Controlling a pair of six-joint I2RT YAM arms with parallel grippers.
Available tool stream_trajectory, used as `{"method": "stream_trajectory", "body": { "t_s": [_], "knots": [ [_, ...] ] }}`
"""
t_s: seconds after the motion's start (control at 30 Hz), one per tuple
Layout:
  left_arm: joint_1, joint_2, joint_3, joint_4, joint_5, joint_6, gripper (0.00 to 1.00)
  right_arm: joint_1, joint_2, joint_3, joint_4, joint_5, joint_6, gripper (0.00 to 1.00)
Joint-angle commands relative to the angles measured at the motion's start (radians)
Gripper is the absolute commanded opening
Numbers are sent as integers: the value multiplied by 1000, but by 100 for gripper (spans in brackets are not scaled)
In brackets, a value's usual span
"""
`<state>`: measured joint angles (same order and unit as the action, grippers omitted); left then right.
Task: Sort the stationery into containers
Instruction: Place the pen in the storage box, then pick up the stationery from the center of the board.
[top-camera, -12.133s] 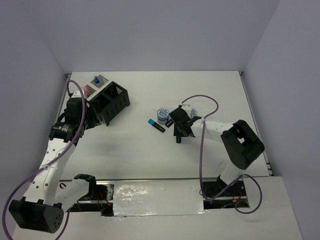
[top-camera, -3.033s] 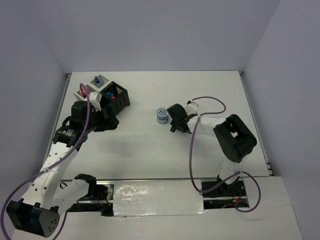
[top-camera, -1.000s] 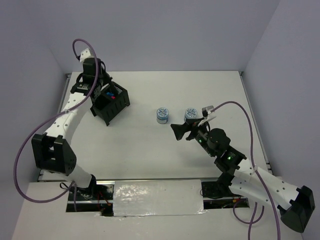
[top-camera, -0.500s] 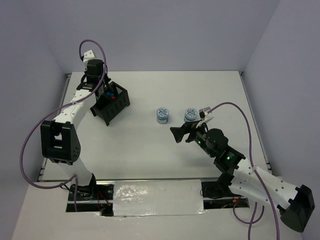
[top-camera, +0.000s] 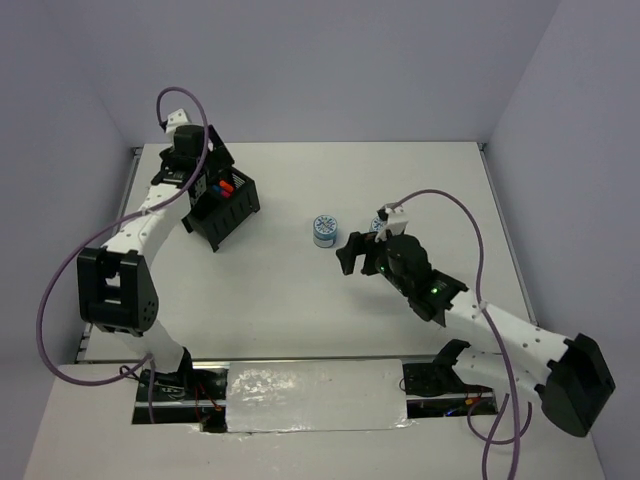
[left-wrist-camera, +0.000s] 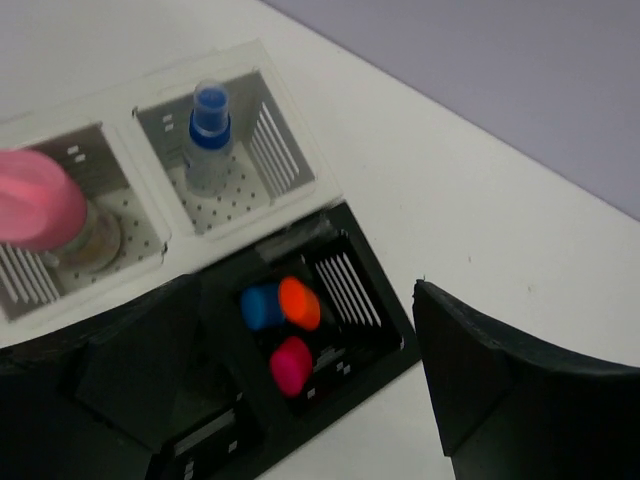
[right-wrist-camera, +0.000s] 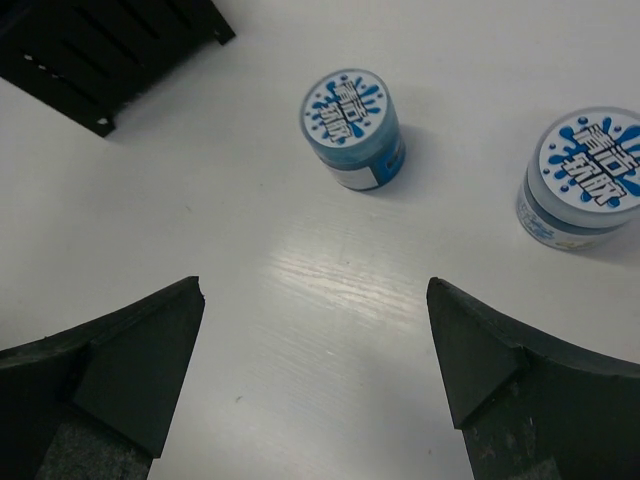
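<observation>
Our left pincer (left-wrist-camera: 305, 300) gapes over the organiser (left-wrist-camera: 345, 290), markers (left-wrist-camera: 285, 310) stowed. Our right pincer (right-wrist-camera: 313, 285), also apart, is empty near the tins.

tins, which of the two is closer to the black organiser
The left tin in the right wrist view; the other tin stands farther right, away from the black organiser.

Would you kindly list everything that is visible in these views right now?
tins: two, blue-white, standing apart on the table
organiser: one, black mesh, far left of the table
markers: three, blue, orange and pink caps, one organiser compartment
container: one, light grey, two compartments, beside the organiser
jar: one, clear, pink cap, in one container compartment
bottle: one, clear, blue cap, in the other compartment
left gripper: black, open, above the organiser
right gripper: black, open, near the tins
</observation>
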<state>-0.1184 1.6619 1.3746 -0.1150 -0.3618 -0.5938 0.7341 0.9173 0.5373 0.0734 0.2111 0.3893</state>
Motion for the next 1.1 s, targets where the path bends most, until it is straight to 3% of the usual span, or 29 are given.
{"method": "stream_trajectory", "body": {
  "t_s": [0.0, 0.1, 0.2, 0.23, 0.33, 0.53, 0.63, 0.73, 1.07],
  "knots": [
    [0, -132, 35, -147, 83, -90, 99, -10, 100, 98, -96, 75, 32, 100],
    [-41, -229, -57, -88, 220, -51, 99, -16, 92, 72, -98, 140, 123, 100],
    [-197, -255, -57, -92, 212, 75, 99, -18, 17, 44, -147, 218, 193, 100],
    [-293, -225, -43, -110, 183, 110, 99, -19, -35, 43, -200, 279, 236, 100],
    [-404, -104, 39, -149, 175, 209, 99, -22, -148, 59, -344, 349, 290, 100],
    [-530, 138, 194, -164, 164, 340, 99, -24, -319, 156, -595, 370, 258, 100],
    [-576, 257, 320, -233, 133, 402, 99, -24, -368, 182, -645, 324, 220, 100],
    [-598, 323, 340, -247, 110, 405, 99, -22, -408, 171, -652, 295, 198, 100],
    [-604, 351, 259, -222, 106, 396, 99, -24, -388, 136, -597, 191, 166, 100]
  ]
}}
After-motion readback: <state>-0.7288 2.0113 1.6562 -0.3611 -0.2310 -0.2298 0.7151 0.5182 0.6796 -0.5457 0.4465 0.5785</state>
